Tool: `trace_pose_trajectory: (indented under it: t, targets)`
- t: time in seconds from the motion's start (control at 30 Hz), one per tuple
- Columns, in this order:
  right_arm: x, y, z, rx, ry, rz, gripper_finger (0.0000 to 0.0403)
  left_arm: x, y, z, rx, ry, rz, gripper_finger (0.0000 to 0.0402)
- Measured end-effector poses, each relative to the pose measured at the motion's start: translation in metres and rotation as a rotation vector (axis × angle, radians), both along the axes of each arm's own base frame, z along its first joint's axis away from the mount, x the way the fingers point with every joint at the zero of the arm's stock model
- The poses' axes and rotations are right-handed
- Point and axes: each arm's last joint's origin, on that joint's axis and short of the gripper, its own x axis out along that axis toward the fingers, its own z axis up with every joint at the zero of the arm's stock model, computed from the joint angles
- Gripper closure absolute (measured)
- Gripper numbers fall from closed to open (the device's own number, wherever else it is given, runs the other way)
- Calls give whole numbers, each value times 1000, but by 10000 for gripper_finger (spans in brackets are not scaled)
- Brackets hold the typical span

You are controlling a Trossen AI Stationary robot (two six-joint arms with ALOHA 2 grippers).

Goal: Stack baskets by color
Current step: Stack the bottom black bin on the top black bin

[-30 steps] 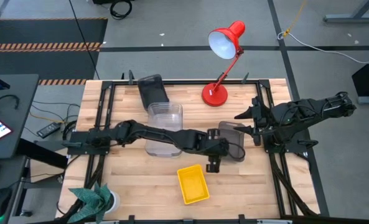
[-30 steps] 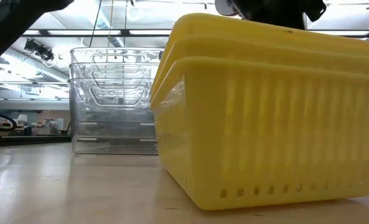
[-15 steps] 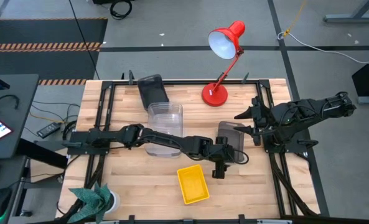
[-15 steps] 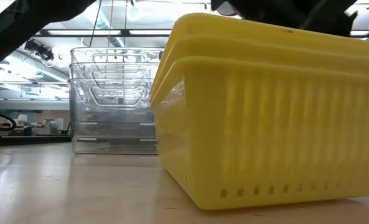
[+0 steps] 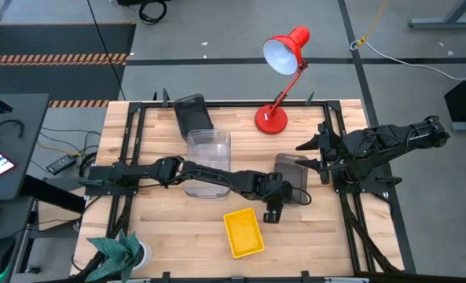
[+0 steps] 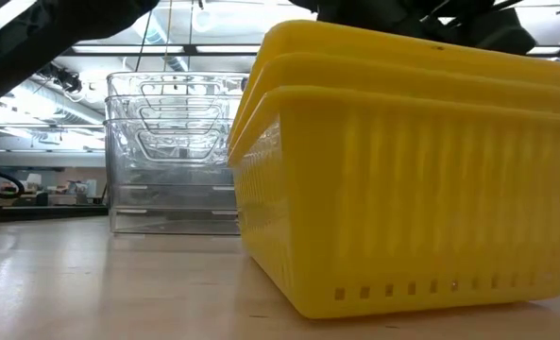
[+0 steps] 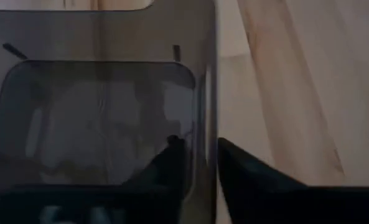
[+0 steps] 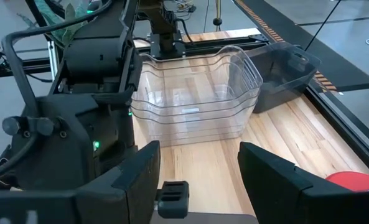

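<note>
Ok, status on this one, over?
Left gripper fingers straddling smoky grey basket wall. Right gripper open, waiting at table's right. Nothing blocking.

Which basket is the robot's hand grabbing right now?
Start at the red desk lamp at the far edge of the wooden table and come toward the middle. The left hand straddles one wall of a dark smoky grey plastic basket. It is the dark one nearest the stacked yellow plastic baskets; the other dark basket sits beyond the clear stack.
</note>
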Motion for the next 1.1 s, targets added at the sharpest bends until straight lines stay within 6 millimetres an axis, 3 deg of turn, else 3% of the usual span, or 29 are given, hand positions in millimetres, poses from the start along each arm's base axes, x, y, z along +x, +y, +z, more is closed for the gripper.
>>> trace_pose_trajectory:
  t: [0.13, 0.37, 0.63, 0.83, 1.1]
  targets:
    - [0, 0, 0, 0, 0, 0, 182, -3, 0, 10, 6, 11, -8, 387]
    - [-4, -1, 2, -2, -18, 2, 182, -24, -4, 54, 108, 31, -4, 395]
    - [-20, -3, 14, -36, -132, -13, 182, -67, -6, 112, 224, 101, 68, 398]
    - [-25, -2, 16, -27, -156, 9, 182, -97, 5, 150, 300, 121, 143, 398]
    - [-18, 7, 2, -24, -140, 32, 182, -121, 33, 167, 403, 197, 235, 398]
